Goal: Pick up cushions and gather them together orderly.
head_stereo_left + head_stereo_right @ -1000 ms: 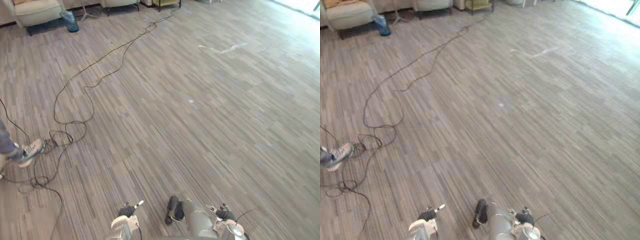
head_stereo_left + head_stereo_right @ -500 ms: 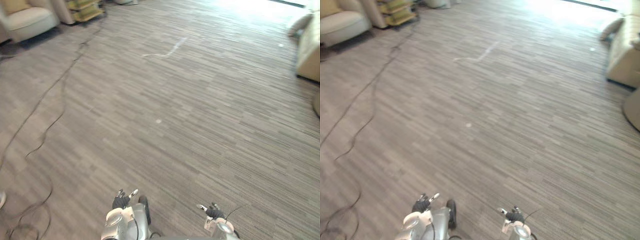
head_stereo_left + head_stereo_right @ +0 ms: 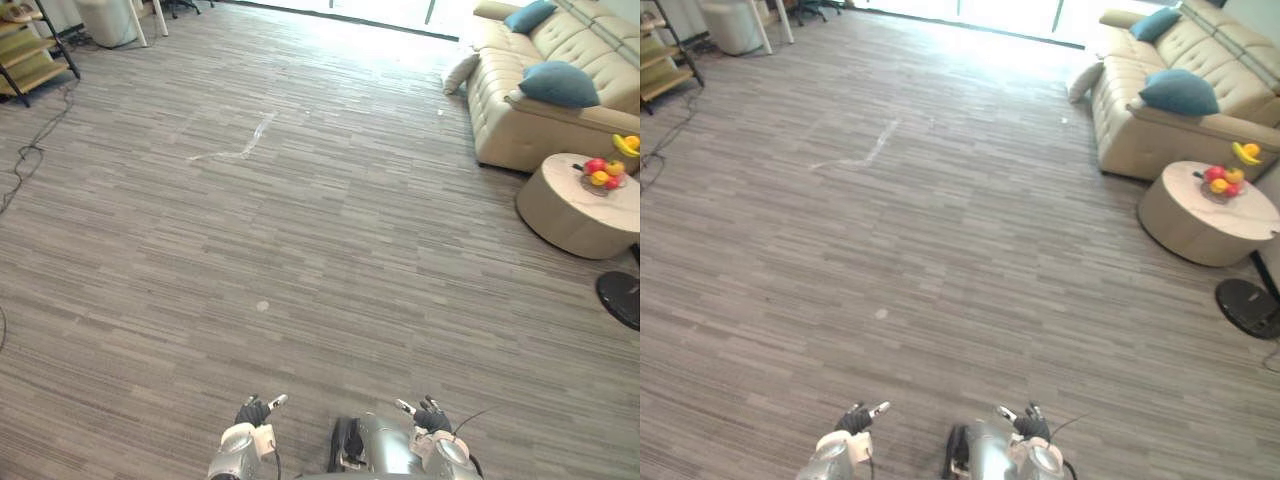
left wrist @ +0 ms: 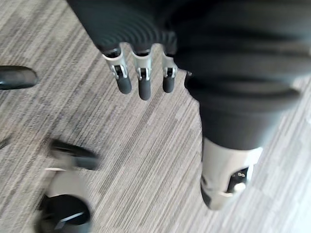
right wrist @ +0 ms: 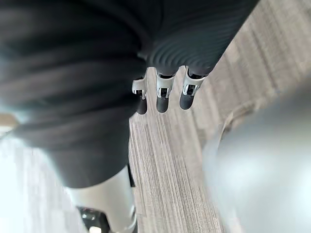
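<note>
The robot stands on a grey striped floor point(image 3: 300, 230). Both its hands hang low in front of it, well apart from the cushions. The left hand point(image 3: 254, 411) holds nothing: in its wrist view the fingers point(image 4: 142, 82) hang loose and nearly straight over the bare floor. The right hand point(image 3: 426, 414) is the same, its fingers point(image 5: 163, 97) relaxed and empty.

The cushions are at the sofa point(image 3: 520, 130), on the far right side of the room. The right edge of the view cuts the sofa off, so I do not see its whole length. One blue cushion point(image 3: 560, 83) lies on the sofa's near end. A second blue cushion point(image 3: 528, 15) lies further back, against the backrest. A pale cushion point(image 3: 459, 72) is down on the floor at the sofa's left corner. Whether it leans on the sofa or only lies beside it, I cannot tell.

Just beside the sofa, nearer to the robot, stands a low round table point(image 3: 570, 215). It carries a bowl of fruit point(image 3: 600, 176) and some bananas point(image 3: 1244, 152). A black round thing point(image 3: 1246, 305) lies on the floor near the table, and what it is I cannot say. At the far left a shelf point(image 3: 25, 55) is half out of view.
</note>
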